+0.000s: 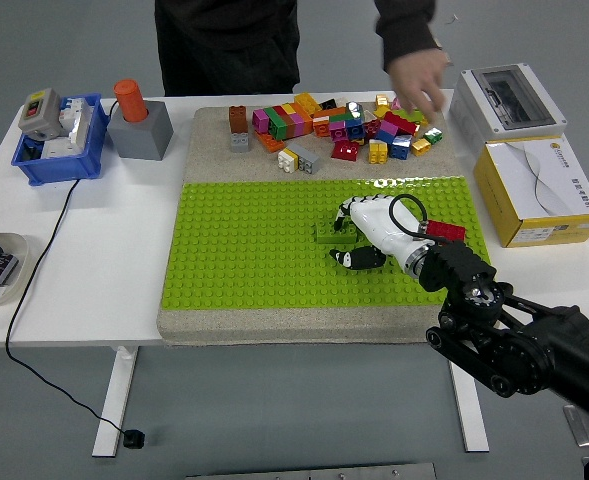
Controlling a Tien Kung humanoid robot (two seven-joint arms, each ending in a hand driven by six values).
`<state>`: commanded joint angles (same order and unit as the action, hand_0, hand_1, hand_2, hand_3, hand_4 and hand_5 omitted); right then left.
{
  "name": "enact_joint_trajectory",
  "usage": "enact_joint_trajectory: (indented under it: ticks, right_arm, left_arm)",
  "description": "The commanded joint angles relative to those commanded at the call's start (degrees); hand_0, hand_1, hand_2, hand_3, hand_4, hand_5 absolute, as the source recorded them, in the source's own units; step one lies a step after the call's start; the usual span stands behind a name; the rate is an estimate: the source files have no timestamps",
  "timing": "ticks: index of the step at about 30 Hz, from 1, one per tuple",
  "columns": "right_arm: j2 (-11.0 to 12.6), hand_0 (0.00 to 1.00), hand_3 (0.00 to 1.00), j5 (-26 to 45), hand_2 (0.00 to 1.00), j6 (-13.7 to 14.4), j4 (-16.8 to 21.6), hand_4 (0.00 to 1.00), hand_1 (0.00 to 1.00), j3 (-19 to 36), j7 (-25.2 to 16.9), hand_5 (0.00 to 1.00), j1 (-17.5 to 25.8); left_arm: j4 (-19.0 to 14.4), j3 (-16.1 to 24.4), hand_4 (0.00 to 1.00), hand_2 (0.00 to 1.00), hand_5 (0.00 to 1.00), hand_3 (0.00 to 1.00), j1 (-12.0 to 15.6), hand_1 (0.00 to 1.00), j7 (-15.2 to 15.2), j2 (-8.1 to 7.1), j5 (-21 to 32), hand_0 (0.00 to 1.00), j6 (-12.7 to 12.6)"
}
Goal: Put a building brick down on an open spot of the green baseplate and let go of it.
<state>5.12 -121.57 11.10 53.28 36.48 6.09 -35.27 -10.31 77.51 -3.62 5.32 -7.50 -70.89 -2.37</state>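
White table (124, 250) carries a green baseplate (254, 250) with loose bricks (334, 125) heaped at its 12 o'clock edge. Right hand (369, 235) rests on the plate, fingers curled around a green brick (326, 232) at its 9 o'clock. A person's hand (419, 72) hovers above the heap.

We have a single head view, set high on the robot's side and looking forward and down over the white surface (104, 260). Its near edge runs across the lower part of the frame, with floor below it. At the far side a person (229, 45) is cut off at the top. The right arm (519, 340) enters from the lower right.
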Motion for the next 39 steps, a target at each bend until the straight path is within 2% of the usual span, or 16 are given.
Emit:
enact_joint_trajectory:
  ticks: [25, 32, 39]
  right_arm:
    - [0.0, 0.796, 0.6, -0.7, 0.835, -0.2, -0.4, 0.718, 0.799, -1.1, -0.1, 0.42, 0.2]
    - [1.2, 0.789, 0.61, 1.0, 0.83, 1.3, 3.2, 0.715, 0.797, 2.9, -1.2, 0.416, 0.4]
    - [4.3, 0.762, 0.625, 6.9, 0.822, 3.0, 9.6, 0.715, 0.783, 9.2, -1.9, 0.404, 2.0]
  left_arm:
    - [0.0, -0.1, 0.738, 0.609, 0.198, 0.72, 0.0, 0.615, -0.1, -0.07, 0.2, 0.66, 0.0]
    - [0.0, 0.1, 0.738, 0.609, 0.198, 0.718, 0.3, 0.616, 0.0, -0.11, 0.6, 0.66, 0.0]
    - [0.0, -0.1, 0.736, 0.609, 0.195, 0.717, 0.8, 0.615, -0.3, -0.36, 0.5, 0.66, 0.0]
